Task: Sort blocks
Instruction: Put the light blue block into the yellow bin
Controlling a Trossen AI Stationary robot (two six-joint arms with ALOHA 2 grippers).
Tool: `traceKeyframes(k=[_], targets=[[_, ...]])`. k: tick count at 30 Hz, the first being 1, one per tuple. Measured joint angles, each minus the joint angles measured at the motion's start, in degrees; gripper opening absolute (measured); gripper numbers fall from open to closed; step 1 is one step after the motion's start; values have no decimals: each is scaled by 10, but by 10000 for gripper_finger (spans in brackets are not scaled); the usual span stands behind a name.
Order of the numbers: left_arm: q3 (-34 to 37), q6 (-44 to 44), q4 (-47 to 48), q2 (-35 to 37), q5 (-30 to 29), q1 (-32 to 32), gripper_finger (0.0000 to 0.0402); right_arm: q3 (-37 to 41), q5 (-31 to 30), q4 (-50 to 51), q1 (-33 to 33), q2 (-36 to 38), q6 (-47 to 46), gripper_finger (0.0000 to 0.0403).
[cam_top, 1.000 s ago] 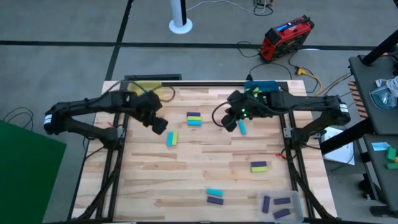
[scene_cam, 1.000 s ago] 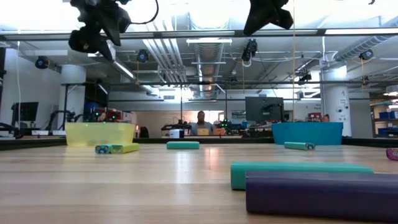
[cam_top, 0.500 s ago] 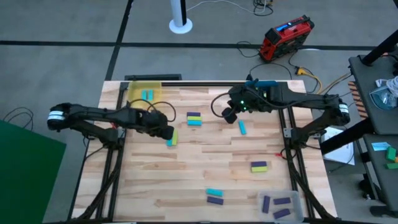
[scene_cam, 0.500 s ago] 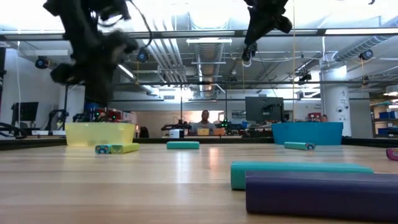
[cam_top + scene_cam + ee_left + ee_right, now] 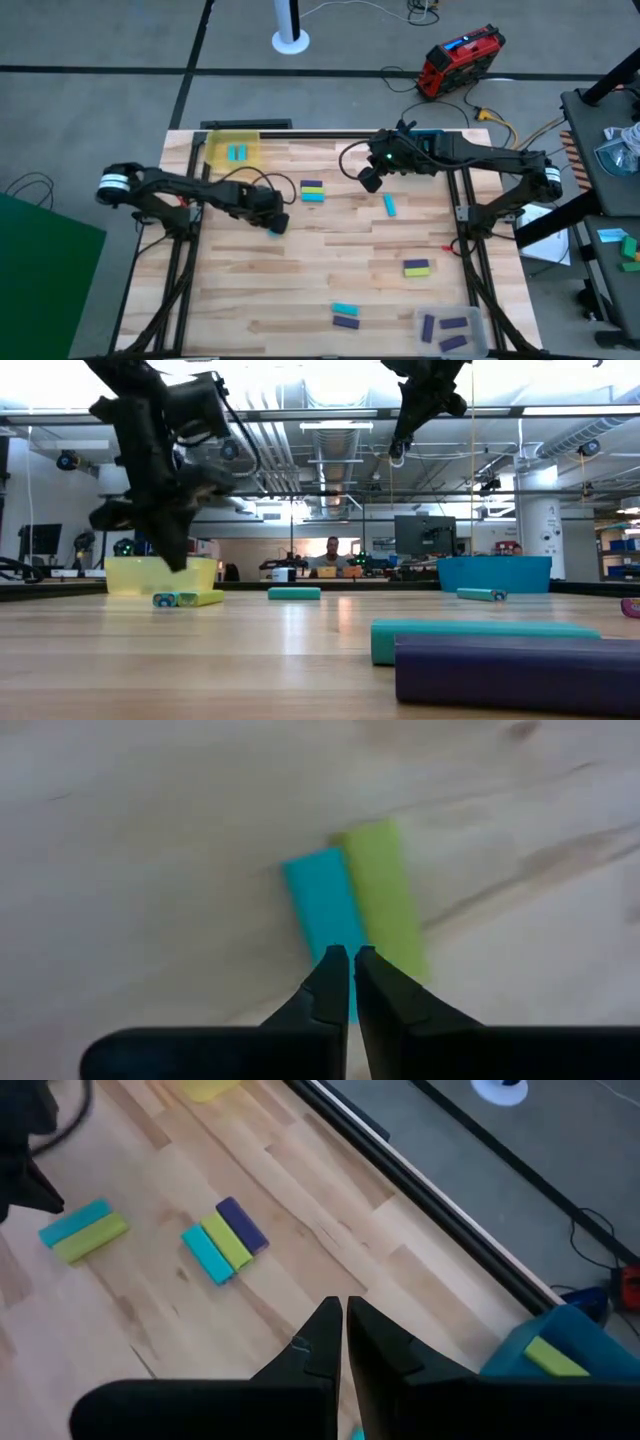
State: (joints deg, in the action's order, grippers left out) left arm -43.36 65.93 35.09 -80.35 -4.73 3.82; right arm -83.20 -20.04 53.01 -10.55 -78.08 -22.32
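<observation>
So the pair I'm on is a cyan block [image 5: 322, 910] lying flat against a yellow-green block [image 5: 385, 892], side by side and touching, on the wooden table [image 5: 300, 270]. My left gripper [image 5: 350, 970] hangs right over them with its 2 fingers pinched together, holding nothing, tips just above the near end of the cyan one. From above, that pair sits under my left gripper [image 5: 277, 221], a bit toward the front of the table from the yellow bin [image 5: 230, 152], which has 2 cyan blocks in it. Next over from the bin is a row of 3 blocks [image 5: 312, 190], purple, yellow-green, cyan. My right gripper [image 5: 368, 181] floats high just past that trio, fingers also closed and empty, near the blue bin [image 5: 560, 1345].
</observation>
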Motion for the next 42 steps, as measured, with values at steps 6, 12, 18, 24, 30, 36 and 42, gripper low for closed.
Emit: traceKeyframes(k=[6, 12, 18, 24, 30, 36, 42], targets=[[3, -26, 2, -47, 31, 0, 0, 0, 0, 0, 0, 0, 7, 13], [1, -29, -4, -62, 38, 0, 0, 0, 0, 0, 0, 0, 6, 13], [-14, -33, -5, -44, 48, 0, 0, 0, 0, 1, 0, 0, 5, 13], [-43, -49, -6, -43, 45, 3, 0, 0, 0, 1, 0, 0, 5, 13], [-49, 42, -5, -51, 12, 7, 5, 0, 0, 1, 0, 0, 5, 13], [-44, 65, -4, -51, -4, 10, 45, 0, 0, 1, 0, 0, 5, 13], [-11, 110, -4, -51, -4, 9, 98, 0, 0, 1, 0, 0, 4, 13]])
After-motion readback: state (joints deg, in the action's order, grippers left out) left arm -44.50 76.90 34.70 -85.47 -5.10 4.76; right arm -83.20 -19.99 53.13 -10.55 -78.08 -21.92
